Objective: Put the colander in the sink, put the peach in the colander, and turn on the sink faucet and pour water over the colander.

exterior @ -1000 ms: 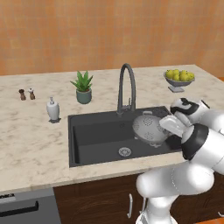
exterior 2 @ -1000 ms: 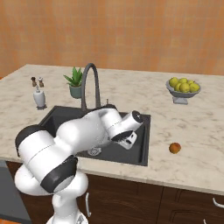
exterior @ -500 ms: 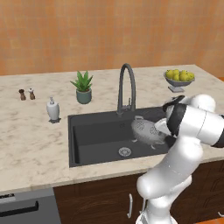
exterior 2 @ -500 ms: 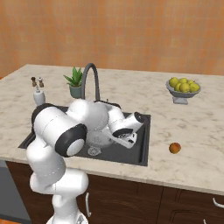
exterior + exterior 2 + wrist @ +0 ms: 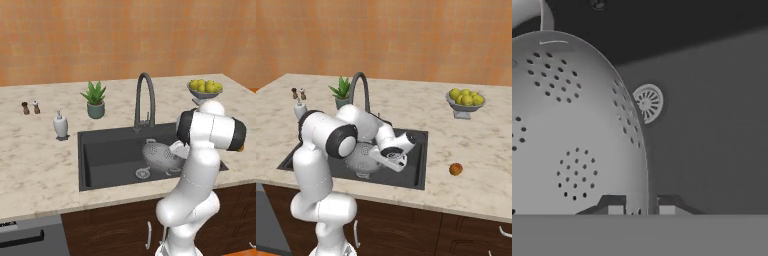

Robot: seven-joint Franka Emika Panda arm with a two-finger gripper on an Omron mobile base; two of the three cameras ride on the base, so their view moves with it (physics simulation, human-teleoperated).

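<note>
One colander (image 5: 161, 155) hangs tilted inside the dark sink (image 5: 107, 155), its holed wall turned sideways above the round silver drain (image 5: 646, 102). Down there the gripper (image 5: 641, 206) has its jaws pinching the colander's rim, one finger on either side of the thin metal edge. Over on the counter (image 5: 476, 165) the peach (image 5: 456, 169) sits alone, well apart from the basin, with the fruit bowl (image 5: 465, 100) farther back. Behind the sink the gooseneck faucet (image 5: 144, 100) arches up.
</note>
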